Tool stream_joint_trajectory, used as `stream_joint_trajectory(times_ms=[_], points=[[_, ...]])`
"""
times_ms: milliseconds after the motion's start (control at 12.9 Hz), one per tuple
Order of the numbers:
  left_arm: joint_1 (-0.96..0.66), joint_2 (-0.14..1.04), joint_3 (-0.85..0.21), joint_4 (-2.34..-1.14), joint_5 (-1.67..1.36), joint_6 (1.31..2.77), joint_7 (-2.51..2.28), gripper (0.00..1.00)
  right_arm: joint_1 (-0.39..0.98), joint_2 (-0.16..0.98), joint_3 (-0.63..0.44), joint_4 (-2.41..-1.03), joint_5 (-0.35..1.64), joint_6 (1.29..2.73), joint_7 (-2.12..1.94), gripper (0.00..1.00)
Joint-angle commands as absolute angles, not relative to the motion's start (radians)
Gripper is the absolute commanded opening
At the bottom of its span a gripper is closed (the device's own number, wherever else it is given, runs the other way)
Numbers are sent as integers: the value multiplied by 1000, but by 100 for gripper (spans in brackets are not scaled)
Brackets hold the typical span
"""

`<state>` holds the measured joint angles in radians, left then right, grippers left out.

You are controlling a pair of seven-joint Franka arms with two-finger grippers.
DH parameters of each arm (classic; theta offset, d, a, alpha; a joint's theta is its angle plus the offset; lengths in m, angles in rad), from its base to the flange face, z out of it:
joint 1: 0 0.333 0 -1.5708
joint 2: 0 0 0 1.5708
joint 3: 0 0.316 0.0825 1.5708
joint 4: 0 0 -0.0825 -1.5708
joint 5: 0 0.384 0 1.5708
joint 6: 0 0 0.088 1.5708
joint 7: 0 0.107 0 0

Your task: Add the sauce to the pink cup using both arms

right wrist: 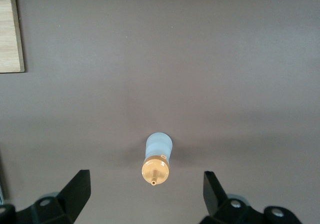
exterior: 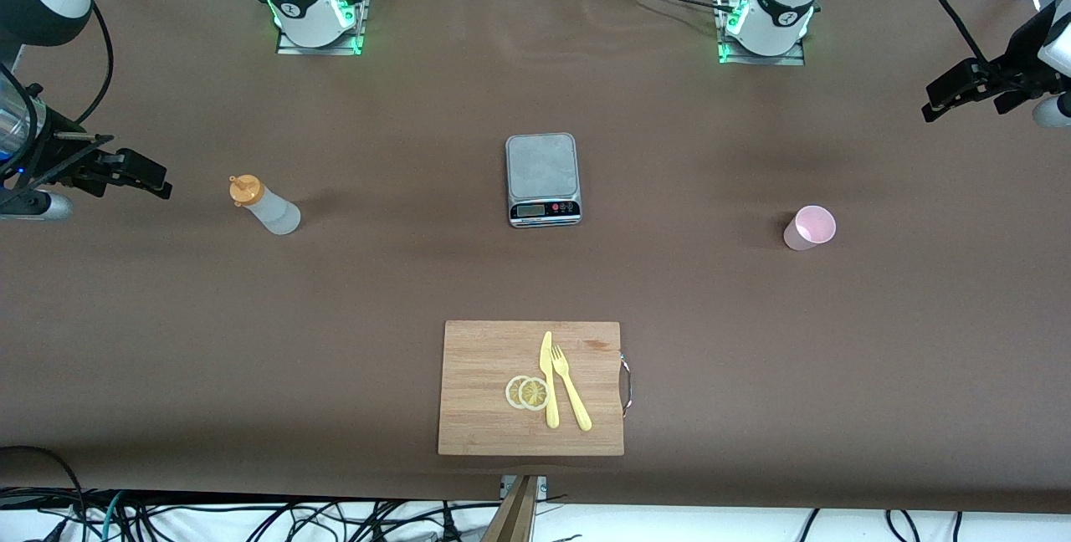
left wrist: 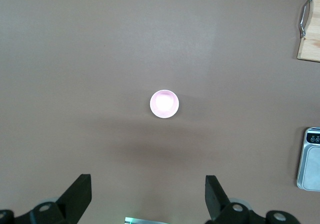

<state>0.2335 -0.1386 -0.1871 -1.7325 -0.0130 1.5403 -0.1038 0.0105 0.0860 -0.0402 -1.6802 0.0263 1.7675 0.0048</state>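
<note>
Front view: translucent whitish plastic squeeze bottle with orange cap (exterior: pixel 266 207) stands toward the right arm's end of the matte brown table (exterior: pixel 376 274); pale pink tapered cup (exterior: pixel 809 227) toward the left arm's end; steel-topped scale (exterior: pixel 543 180) between them.
Left wrist view: left gripper (left wrist: pixel 147 196) above the cup (left wrist: pixel 164 104), fingers (left wrist: pixel 77 196) wide apart, empty.
Right wrist view: right gripper (right wrist: pixel 145 194) above the bottle (right wrist: pixel 157 158), fingers spread, empty.

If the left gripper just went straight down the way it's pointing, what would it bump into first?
Probably the bare brown table. The open left gripper points down, and the pink cup sits a bit ahead of its fingers, though depth is hard to judge.
</note>
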Motion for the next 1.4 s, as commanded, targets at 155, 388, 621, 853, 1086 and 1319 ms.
stream_joint_trajectory(times_ms=[155,388,621,853,1086,1319], points=[[235,-130,-209,-1704,-22,1516,-117,100,3,64,-37,-1680,18,1749,2,100],[236,-129,-210,-1706,-21,1520,-118,100,3,66,-37,-1678,20,1741,9,100],[239,-124,-207,-1712,-21,1520,-120,100,3,67,-37,-1678,20,1741,-1,100],[239,-112,-209,-1709,-20,1525,-120,100,3,66,-37,-1678,20,1740,-2,100],[239,-110,-206,-1709,-20,1525,-120,100,3,66,-37,-1678,20,1740,-2,100],[239,-110,-206,-1709,-20,1525,-120,100,3,66,-37,-1678,20,1740,-3,100]])
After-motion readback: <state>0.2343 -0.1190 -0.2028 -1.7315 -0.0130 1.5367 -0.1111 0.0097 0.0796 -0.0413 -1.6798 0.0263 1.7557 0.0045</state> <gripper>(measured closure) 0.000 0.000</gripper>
